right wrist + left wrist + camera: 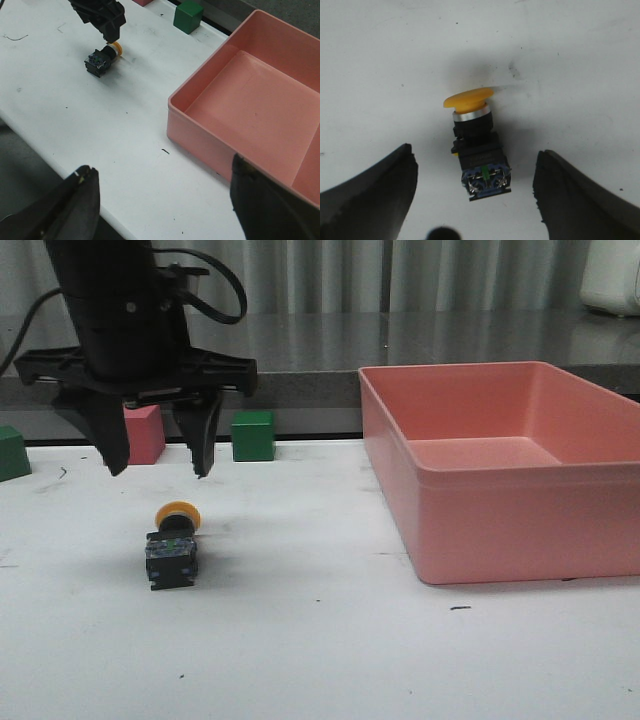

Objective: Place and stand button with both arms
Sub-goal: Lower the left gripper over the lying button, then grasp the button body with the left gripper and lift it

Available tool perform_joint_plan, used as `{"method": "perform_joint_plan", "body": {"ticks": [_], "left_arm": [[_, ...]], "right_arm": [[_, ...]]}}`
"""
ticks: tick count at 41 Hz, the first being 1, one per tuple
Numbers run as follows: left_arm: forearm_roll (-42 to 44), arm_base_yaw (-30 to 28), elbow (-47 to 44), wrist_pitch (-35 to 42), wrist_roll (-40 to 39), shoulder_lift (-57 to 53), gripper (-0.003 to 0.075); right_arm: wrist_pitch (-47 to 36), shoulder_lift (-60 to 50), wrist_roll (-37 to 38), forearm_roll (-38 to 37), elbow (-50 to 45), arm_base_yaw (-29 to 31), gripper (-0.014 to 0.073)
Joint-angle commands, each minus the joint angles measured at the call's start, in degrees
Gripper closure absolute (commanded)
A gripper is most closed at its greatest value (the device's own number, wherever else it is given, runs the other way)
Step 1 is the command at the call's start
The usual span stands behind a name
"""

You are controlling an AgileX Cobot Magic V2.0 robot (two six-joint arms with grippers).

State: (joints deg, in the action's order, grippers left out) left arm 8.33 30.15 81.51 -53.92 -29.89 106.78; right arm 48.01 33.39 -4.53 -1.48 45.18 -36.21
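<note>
In the front view I am seeing my left gripper (pixel 160 466) hanging partly open above the button (pixel 172 545), which is lying on the white table (pixel 320 640) at 9 o'clock from the pink bin (pixel 510 465), while my left wrist view is showing it between both fingers (pixel 367 195), and my right wrist view is showing the right gripper (pixel 165 210) open too.

Even, softish overhead light, faint shadow under button (pixel 172 545), front view slightly hazy, perhaps overexposed table (pixel 320 660)

No text, brand, number or sign can be read in any view. The button (pixel 479 150) shows only blue and green bits on its dark base, with no legible marking. The pink bin (pixel 500 465) carries no label.
</note>
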Motion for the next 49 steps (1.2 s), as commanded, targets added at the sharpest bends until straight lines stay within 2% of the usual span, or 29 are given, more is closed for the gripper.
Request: {"method": "perform_joint_plan", "body": {"ticks": [1, 14, 25, 40, 44, 49], "left_arm": [[0.5, -0.4, 3.3, 1.2, -2.9, -0.4, 0.0236], [-1.0, -3.5, 4.6, 2.1, -4.5, 3.9, 0.0236], [-4.1, -4.0, 4.6, 6.5, -4.5, 6.6, 0.0236], [-4.5, -4.0, 7.6, 2.0, -4.5, 10.3, 0.0241], [-4.5, -4.0, 7.6, 1.0, -4.0, 10.7, 0.0253], [-4.5, -4.0, 7.7, 1.0, -4.0, 10.7, 0.0318]], "right_arm": [[-3.7, 0.0, -0.4, -0.2, 1.3, 0.2, 0.0032], [-3.7, 0.0, -0.4, -0.2, 1.3, 0.2, 0.0032], [-3.7, 0.0, -0.4, -0.2, 1.3, 0.2, 0.0032], [-3.7, 0.0, -0.4, -0.2, 1.3, 0.2, 0.0032], [-3.7, 0.0, -0.4, -0.2, 1.3, 0.2, 0.0032], [-3.7, 0.0, -0.4, -0.2, 1.3, 0.2, 0.0032]]}}
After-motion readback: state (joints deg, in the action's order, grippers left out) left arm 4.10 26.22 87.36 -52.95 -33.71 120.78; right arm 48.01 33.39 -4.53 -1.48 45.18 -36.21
